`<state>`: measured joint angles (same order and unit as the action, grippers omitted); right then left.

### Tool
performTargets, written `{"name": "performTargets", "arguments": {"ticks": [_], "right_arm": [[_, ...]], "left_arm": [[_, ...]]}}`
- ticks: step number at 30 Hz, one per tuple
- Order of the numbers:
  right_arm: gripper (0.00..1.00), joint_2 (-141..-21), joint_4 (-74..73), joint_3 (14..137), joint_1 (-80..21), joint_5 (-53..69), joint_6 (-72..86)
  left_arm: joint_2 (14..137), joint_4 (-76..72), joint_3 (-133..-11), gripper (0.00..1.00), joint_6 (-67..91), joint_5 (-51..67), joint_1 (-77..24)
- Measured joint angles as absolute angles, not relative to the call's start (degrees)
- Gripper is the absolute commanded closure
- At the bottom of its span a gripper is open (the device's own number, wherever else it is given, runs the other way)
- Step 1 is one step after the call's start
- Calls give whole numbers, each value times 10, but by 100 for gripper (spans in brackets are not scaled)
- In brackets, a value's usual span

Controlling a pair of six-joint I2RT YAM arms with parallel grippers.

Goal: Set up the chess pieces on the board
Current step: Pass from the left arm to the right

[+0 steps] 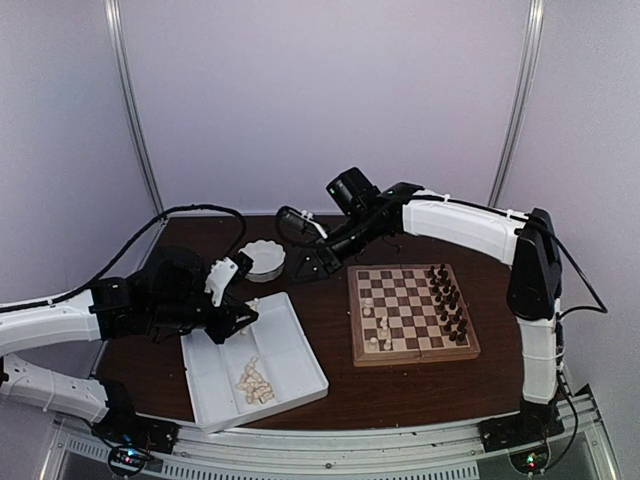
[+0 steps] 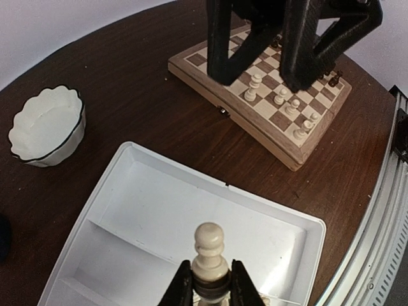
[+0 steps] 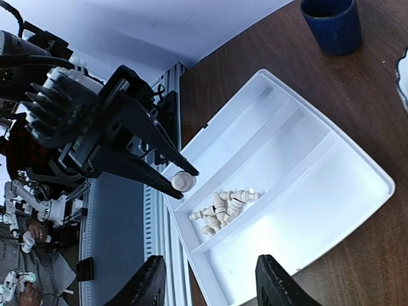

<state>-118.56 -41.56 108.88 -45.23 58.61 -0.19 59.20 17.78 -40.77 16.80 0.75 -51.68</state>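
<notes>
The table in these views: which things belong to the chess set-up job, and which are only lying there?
Belong to the job:
square checked wooden chessboard
dark wooden chessmen standing on it
cream wooden chessmen heaped in the white divided plastic tray
cream wooden pawn held in the left tool

Only lying there:
white scalloped bowl
dark blue cup

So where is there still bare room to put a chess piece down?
The board's middle squares, between the cream pieces on its left and the dark pieces crowding its right. The tray's far end too.
</notes>
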Motion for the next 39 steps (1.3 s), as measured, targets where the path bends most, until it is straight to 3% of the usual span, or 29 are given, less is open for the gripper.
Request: {"name": "performTargets", "arguments": {"ticks": [10, 27, 34, 39], "right_arm": [[48, -1220, -374, 1091, -497, 621, 63], [60, -1240, -358, 1107, -513, 610, 84], [85, -1247, -359, 1121, -518, 604, 82], [92, -1248, -363, 1123, -521, 602, 79]], "left_arm": [[597, 159, -408, 85, 164, 37, -517], [600, 145, -408, 84, 166, 65, -517], [602, 144, -407, 84, 170, 67, -517], [602, 143, -404, 73, 173, 62, -517]]}}
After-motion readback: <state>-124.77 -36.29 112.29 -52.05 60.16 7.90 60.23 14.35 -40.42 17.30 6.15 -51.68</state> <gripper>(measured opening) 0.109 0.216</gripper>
